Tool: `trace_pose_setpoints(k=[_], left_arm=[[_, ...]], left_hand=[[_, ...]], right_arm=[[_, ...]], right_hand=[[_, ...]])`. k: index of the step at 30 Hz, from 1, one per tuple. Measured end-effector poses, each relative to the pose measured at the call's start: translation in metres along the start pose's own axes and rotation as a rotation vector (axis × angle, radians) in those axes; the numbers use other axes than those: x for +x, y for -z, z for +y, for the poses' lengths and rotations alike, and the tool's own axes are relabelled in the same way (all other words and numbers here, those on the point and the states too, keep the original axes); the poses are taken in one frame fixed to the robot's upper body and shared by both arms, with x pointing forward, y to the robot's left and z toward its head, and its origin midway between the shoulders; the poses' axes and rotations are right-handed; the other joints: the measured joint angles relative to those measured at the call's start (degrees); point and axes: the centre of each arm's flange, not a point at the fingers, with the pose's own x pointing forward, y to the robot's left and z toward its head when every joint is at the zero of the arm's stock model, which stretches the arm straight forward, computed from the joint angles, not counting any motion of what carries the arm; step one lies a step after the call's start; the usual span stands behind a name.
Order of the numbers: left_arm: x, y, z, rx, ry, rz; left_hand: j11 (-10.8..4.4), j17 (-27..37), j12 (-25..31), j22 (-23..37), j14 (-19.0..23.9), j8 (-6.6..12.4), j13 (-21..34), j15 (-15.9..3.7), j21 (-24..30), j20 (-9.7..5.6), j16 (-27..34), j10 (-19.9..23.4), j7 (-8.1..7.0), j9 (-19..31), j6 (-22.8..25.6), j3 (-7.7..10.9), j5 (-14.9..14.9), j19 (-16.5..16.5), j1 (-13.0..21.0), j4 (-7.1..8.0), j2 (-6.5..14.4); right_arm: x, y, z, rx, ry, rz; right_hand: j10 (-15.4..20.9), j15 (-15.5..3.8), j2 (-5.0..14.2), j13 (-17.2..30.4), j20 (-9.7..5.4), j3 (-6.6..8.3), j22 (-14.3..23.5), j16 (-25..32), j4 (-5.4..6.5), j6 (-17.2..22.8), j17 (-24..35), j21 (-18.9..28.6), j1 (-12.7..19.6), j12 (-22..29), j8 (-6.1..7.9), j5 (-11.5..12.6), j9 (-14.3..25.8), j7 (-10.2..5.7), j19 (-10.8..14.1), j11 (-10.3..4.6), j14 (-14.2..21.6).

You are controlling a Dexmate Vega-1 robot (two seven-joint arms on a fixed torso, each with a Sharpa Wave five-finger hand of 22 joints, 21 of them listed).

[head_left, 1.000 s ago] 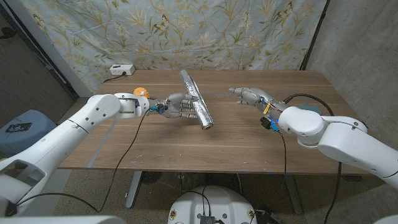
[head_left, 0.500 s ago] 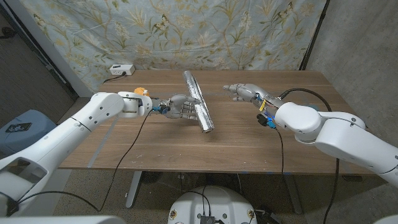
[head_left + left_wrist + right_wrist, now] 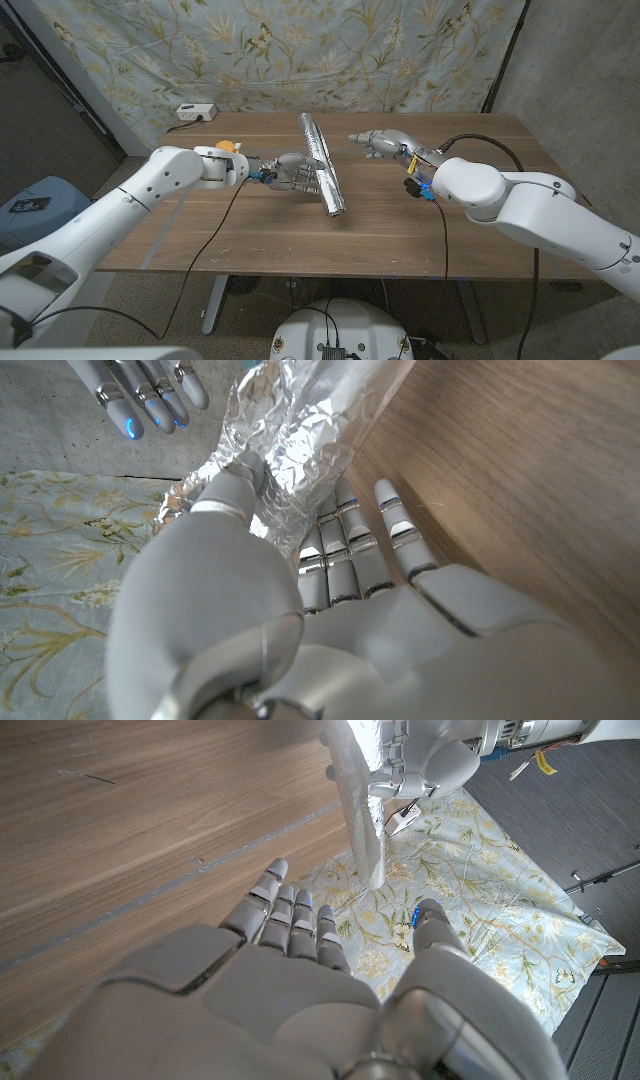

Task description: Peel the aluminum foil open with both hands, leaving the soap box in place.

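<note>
Foil-wrapped bundle [image 3: 323,164]: tilted above the bench [image 3: 250,225], grasped by our left hand [image 3: 291,172]. Right hand [image 3: 377,141]: released, fingers spread, near the bundle's upper end. Step, we judge: approach; next we pinch a foil edge and peel.

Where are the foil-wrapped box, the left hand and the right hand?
foil-wrapped box [image 3: 324,168]: head view, mid-length of the foil.
left hand [image 3: 290,172]: head view, back of the hand, gripping the box.
right hand [image 3: 377,142]: head view, middle of the hand.

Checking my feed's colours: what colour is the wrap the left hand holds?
Shiny crinkled silver aluminium foil wrap, clearest in the left wrist view, gripped by the left hand.
</note>
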Motion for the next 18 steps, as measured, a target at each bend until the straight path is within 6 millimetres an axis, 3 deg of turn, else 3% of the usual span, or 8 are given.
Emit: trace_pose_setpoints(k=[5,18], left_arm=[[0.001,-0.001,-0.003,0.013,0.001,0.001],[0.003,-0.005,-0.015,0.044,0.003,-0.003]], left_hand=[[0.0,0.2,0.0,0.0,0.0,0.0,0.3,0.0,0.0,0.0,0.0,0.0,0.0,0.0,0.0,0.0,0.4,0.0,0.0,0.0,0.0],[0.0,1.0,0.2,0.0,0.0,0.0,0.4,0.0,0.0,0.0,0.6,0.0,0.11,1.3,0.1,0.41,1.0,0.0,0.5,-0.41,-0.5]], right_arm=[[0.004,-0.003,0.0,-0.011,-0.013,0.01],[0.015,-0.012,0.004,-0.03,-0.053,0.03]], right_hand=[[-0.4,1.92,0.09,0.5,1.77,0.0,0.0,0.0,0.01,-1.5,0.5,-0.2,0.5,0.3,-0.39,0.0,0.0,-0.07,-0.3,1.69,-0.1],[-0.7,3.92,0.07,1.3,3.92,-0.18,0.0,-0.4,0.19,-3.7,0.8,-0.2,2.0,0.8,-0.66,0.0,0.3,-0.38,-0.6,2.1,0.0]])
